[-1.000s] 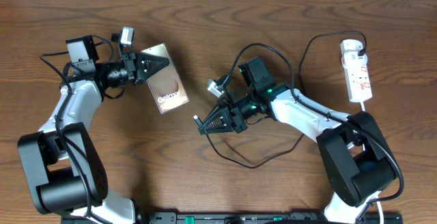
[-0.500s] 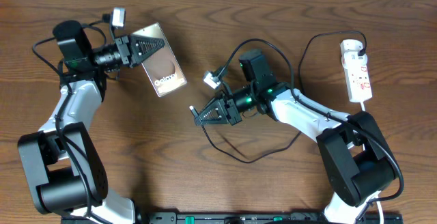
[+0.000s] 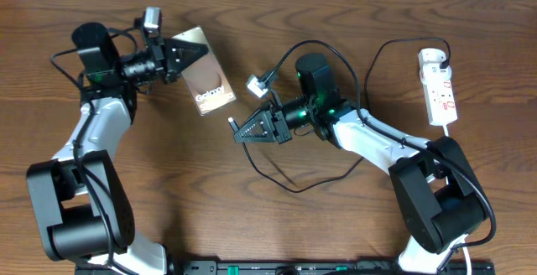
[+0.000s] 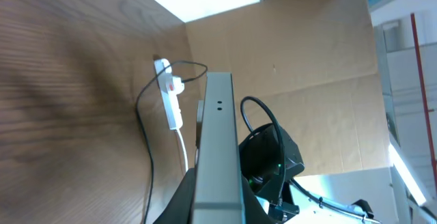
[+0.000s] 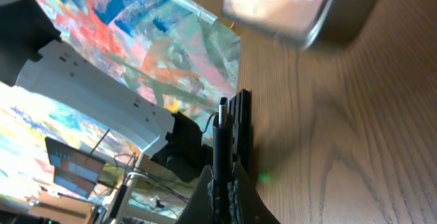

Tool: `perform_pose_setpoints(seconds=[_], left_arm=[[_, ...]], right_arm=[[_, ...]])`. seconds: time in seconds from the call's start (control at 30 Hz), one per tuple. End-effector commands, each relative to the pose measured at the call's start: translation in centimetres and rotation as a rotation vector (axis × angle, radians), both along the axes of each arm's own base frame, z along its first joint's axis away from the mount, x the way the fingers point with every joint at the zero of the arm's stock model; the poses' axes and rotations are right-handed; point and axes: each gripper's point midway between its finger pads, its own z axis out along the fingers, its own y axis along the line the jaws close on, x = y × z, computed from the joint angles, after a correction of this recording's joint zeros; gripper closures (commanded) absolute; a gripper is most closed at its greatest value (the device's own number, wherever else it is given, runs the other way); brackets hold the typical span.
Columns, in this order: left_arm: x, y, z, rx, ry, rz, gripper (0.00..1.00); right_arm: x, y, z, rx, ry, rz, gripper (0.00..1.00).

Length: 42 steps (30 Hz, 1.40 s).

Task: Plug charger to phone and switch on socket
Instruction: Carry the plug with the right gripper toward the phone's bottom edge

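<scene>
Black charger cable [image 3: 294,189] loops over the wooden table [image 3: 168,199], its connector tip pinched in the closed right gripper [image 3: 242,133], near the phone [image 3: 211,88] but apart from it. Beyond, the left gripper [image 3: 192,54] clamps the phone's end; the white socket [image 3: 440,90] lies well apart at the right.

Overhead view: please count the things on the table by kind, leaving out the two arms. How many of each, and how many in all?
phone: 1
charger: 1
socket: 1
Total: 3
</scene>
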Motion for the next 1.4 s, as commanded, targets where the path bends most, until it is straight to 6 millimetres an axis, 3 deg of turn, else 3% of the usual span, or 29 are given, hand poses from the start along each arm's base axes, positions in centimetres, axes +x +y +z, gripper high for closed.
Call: perform_pose_setpoints(seconds=[0.0,1.07,1.37], left_arm=[[0.0,-1.1,1.1,0.000,-0.027,-0.028,0.93],[-0.9,-1.6,1.6,-0.004,-0.062,-0.087,0.93],[-0.7,-1.1,1.8,0.002,-0.090,-0.073,0.93]], right_arm=[[0.1,0.2,-0.1,-0.020,0.048,-0.007,0.99],[1.5,0.0,0.6,-0.005,0.028,-0.052,0.99],[0.8,-0.1,0.3,-0.002,0.059,-0.008,0.99]])
